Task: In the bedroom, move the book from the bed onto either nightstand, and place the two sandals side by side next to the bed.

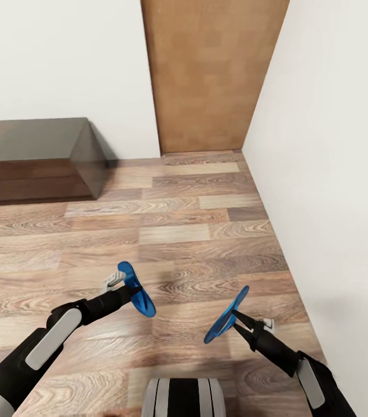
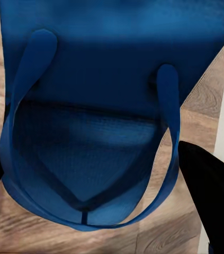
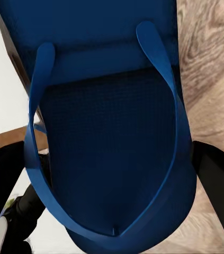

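Note:
Each of my grippers holds one bright blue sandal above the wood-plank floor. The left gripper is shut on a sandal held on edge at lower centre-left. Up close, that sandal shows its sole and Y-shaped strap between dark fingers. The right gripper is shut on the second sandal, tilted, at lower centre-right. In the right wrist view this sandal sits between black fingers. The book, bed and nightstands are out of view.
A long low dark bench stands against the back wall at left. A plain brown door is at the back centre. A white wall runs close along the right. Open wood floor lies ahead.

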### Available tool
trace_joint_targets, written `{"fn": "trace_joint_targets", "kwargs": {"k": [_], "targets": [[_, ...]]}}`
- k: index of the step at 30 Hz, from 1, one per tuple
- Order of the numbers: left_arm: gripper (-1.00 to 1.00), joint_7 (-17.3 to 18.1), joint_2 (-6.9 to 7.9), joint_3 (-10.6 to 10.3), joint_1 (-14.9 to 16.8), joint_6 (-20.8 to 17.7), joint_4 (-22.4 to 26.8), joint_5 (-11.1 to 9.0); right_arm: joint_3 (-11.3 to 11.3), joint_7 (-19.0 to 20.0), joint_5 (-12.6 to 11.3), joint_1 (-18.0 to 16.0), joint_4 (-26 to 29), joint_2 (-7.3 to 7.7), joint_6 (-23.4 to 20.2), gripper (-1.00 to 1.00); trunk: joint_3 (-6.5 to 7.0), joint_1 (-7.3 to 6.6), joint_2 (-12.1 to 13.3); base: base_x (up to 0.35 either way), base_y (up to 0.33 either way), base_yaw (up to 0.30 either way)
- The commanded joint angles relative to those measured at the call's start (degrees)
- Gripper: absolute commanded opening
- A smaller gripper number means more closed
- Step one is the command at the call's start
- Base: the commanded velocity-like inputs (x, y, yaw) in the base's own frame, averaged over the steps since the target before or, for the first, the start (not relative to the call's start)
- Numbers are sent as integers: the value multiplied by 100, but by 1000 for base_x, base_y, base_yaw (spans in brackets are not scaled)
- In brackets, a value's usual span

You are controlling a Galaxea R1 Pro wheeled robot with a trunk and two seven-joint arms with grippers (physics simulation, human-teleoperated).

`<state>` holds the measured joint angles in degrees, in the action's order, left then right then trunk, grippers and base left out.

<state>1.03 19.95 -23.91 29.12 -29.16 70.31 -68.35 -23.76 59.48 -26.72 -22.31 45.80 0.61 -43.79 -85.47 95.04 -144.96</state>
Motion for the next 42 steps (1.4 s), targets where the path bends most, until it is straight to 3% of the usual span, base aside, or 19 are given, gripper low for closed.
{"fn": "trace_joint_targets", "kwargs": {"k": [1,10,42], "targets": [[-100,11,2,-9,6,-7,-1,-12,-7,11,-32,-1,-39,0,-42,-100,-3,-1,-1,0,0,294],[-100,8,-41,-9,6,-10,15,-4,-6,11,-32,-1,-104,0,-42,-100,-3,-1,-1,0,0,294],[-100,2,-78,-10,6,-5,18,-3,-6,11,-34,-1,-111,0,-42,-100,706,-84,41,0,0,294]]}}
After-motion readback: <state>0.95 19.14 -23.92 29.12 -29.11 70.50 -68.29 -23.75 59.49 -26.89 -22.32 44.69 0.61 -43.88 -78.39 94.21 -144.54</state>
